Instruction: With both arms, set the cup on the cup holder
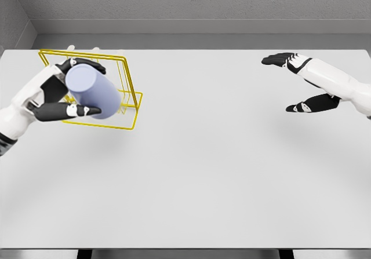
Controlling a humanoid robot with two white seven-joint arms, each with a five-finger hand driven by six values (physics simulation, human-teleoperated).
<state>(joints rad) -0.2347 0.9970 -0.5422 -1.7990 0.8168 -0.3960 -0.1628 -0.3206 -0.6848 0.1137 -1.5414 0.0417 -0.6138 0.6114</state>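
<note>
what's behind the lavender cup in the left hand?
The yellow wire cup holder stands behind the lavender cylindrical cup, which the left robot hand grips. The cup hides the holder's middle wires; cup-to-holder contact can't be told.

Both arms have smooth white shells with rounded shapes. The left hand [55, 94] has a white back and white knuckle segments, while the palm and the fingers [58, 112] are black; one finger has a white band near its tip. The right hand [301, 85] looks the same: white wrist and forearm, black finger parts with small white pieces between them.
</note>
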